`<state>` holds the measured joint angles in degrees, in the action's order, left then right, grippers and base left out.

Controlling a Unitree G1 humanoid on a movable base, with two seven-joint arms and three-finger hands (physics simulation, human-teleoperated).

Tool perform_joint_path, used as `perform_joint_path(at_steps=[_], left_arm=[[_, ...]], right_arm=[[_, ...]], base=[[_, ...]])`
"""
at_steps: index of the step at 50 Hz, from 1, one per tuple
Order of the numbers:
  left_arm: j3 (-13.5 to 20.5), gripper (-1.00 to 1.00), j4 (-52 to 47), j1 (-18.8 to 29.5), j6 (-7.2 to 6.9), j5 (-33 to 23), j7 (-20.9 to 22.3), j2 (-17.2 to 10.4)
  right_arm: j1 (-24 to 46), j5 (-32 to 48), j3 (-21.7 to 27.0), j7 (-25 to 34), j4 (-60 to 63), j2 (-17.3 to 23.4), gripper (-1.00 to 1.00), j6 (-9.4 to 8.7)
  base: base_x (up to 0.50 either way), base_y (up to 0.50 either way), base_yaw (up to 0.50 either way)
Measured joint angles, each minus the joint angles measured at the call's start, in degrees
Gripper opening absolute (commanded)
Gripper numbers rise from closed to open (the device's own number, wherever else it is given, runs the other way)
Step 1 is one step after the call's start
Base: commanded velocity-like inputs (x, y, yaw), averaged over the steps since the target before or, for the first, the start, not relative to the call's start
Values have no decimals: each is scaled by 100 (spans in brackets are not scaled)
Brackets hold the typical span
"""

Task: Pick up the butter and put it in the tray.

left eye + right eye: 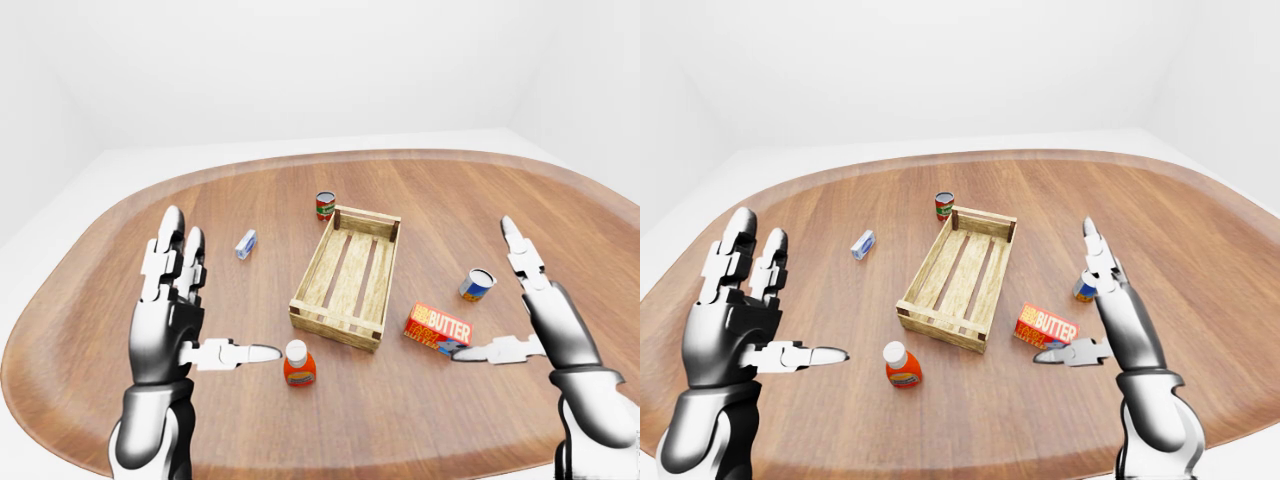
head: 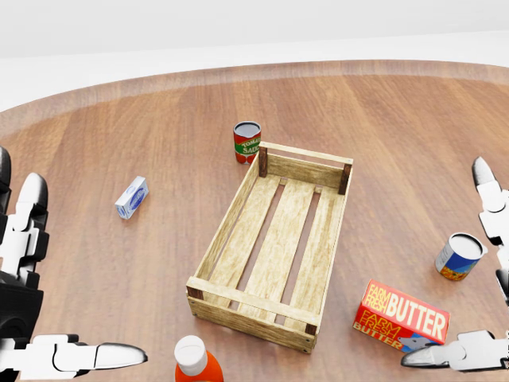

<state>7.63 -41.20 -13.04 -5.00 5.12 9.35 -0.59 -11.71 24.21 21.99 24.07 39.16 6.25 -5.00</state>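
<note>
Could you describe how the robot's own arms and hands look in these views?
Both the left hand and right hand have glossy silver-grey metallic shells with white, segmented, three-finger digits ending in dark tips. The forearms are almost wholly out of view. No cables or markings show.

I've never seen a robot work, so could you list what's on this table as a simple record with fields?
surface: round wooden table
tray: slatted wooden crate, nothing inside
butter: red box, lying flat right of the crate
cans: tomato sauce can; blue can
other: orange bottle; small blue-white box
left hand: open
right hand: open, beside the butter
</note>
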Motion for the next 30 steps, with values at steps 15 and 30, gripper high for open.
perform_joint_path(at_steps=[15, 30], left_arm=[[25, 100, 1, 19, 0, 18, 17, -9], [45, 100, -6, 34, 0, 31, 15, -12]], right_arm=[[529, 248, -298, -360, -1688, 508, 100, 0], [1096, 436, -568, -785, -3607, 1018, 100, 0]], base=[[0, 0, 0], [0, 0, 0]])
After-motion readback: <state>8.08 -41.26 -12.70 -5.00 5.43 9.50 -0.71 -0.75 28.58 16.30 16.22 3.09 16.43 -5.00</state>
